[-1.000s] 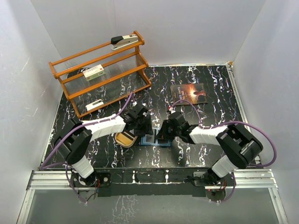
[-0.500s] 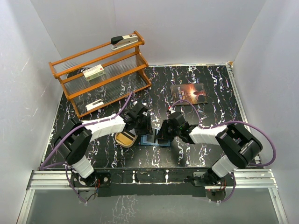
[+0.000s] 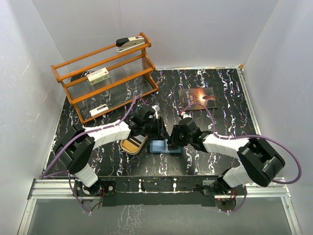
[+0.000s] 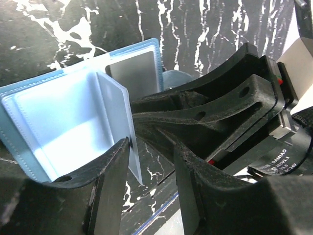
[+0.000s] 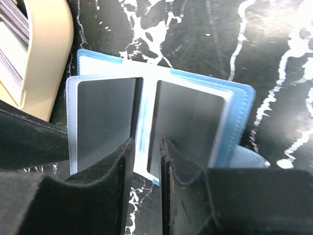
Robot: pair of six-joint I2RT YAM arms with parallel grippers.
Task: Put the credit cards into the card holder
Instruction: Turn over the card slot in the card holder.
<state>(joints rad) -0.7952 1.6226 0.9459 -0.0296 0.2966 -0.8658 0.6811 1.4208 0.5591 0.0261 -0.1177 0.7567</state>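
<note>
The blue card holder [image 3: 164,146] lies open on the black marble table between my two grippers. In the right wrist view the holder [image 5: 239,105] shows two clear sleeves, each with a dark grey credit card, one on the left [image 5: 105,122] and one on the right [image 5: 190,120]. My right gripper [image 5: 146,166] hovers over the holder's near edge, its jaws narrowly apart astride the spine and holding nothing. My left gripper [image 4: 151,161] is open and empty beside a raised clear sleeve [image 4: 120,132]. One grey card [image 4: 132,73] shows there too. In the top view the left gripper [image 3: 155,128] and right gripper [image 3: 175,139] nearly touch.
A tan wooden tray [image 3: 132,145] with more cards [image 5: 12,49] sits just left of the holder. An orange shelf rack [image 3: 105,73] at the back left carries a stapler [image 3: 131,44] and a white-green box [image 3: 99,76]. A dark book [image 3: 198,99] lies at the back right.
Both grippers are still over the holder, the left one a little higher and the right one hardly moved. More of the open holder shows now.
</note>
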